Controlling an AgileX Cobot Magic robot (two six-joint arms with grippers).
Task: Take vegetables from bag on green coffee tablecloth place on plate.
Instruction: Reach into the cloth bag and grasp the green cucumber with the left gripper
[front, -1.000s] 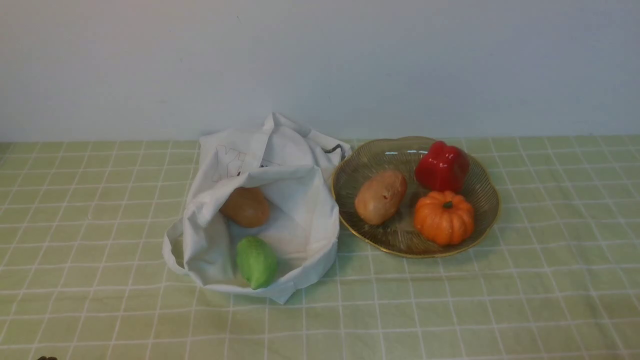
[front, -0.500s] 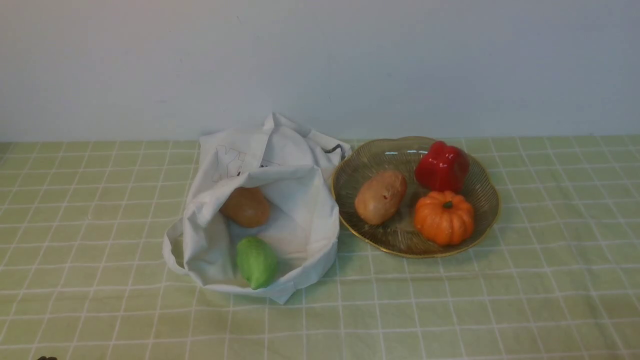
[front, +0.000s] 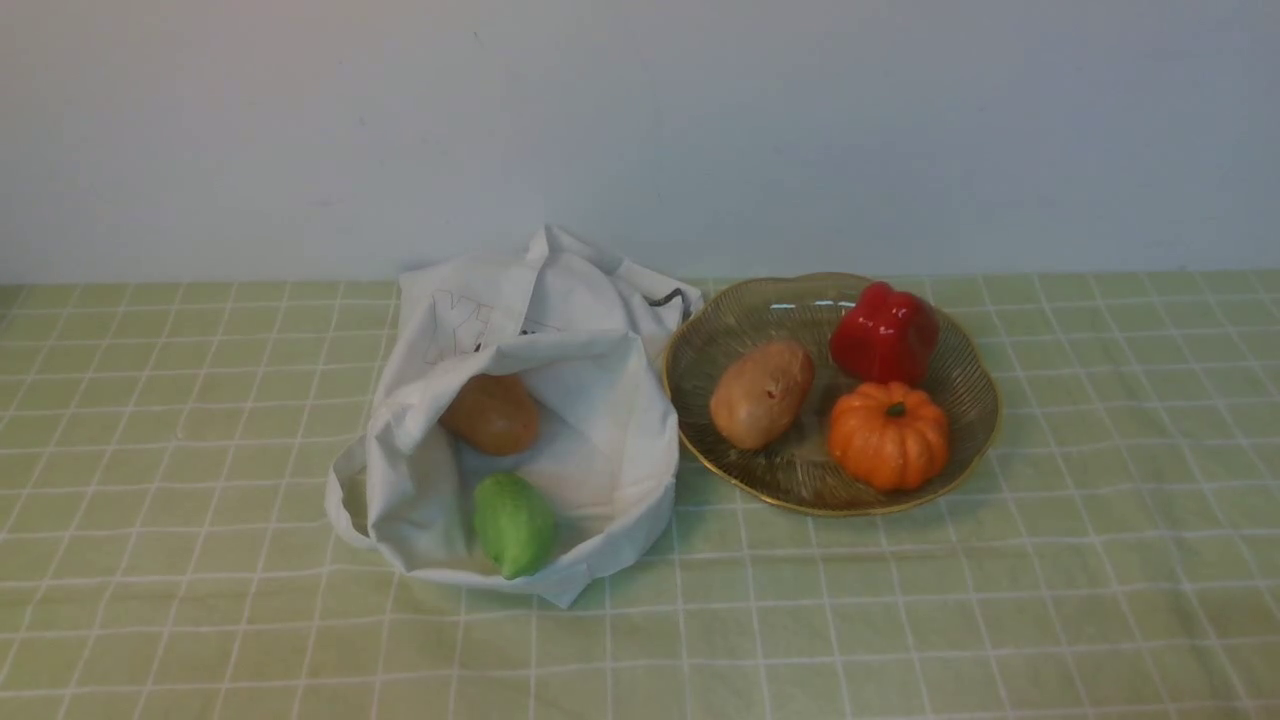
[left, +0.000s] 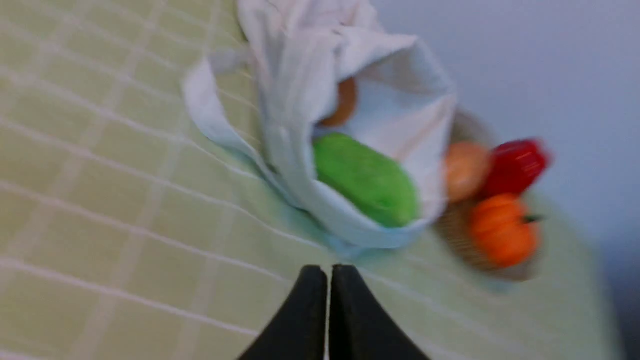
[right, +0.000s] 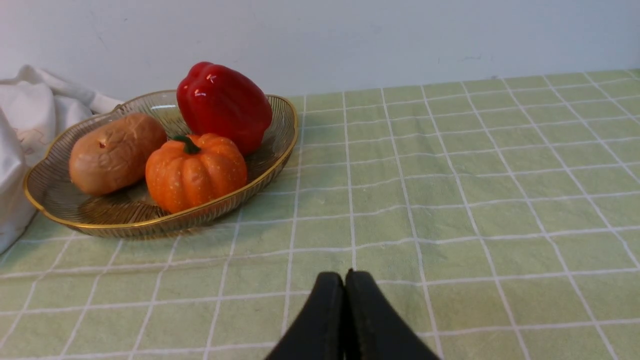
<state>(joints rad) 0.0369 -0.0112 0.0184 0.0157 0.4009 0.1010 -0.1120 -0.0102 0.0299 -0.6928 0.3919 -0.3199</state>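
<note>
Pale green coffee tablecloth (front: 900, 620) covers the tabletop, with a plain wall (front: 640, 120) behind. The bag (front: 590, 350) lies on it with its mouth open toward you. Two vegetables are inside: the green gourd (front: 513, 524) near the front lip, and the brown potato (front: 492, 413) deeper, half under a fold. The plate (front: 740, 310) stands just beside the bag and carries a second potato (front: 761, 393), a red pepper (front: 884, 332) and a pumpkin (front: 888, 435). Your left gripper (left: 328, 272) and right gripper (right: 344, 277) are fully closed and hold nothing. I think you should take the gourd first. Open the left gripper wide before you enter, close across its narrow width, and do not pinch the cloth.
</note>
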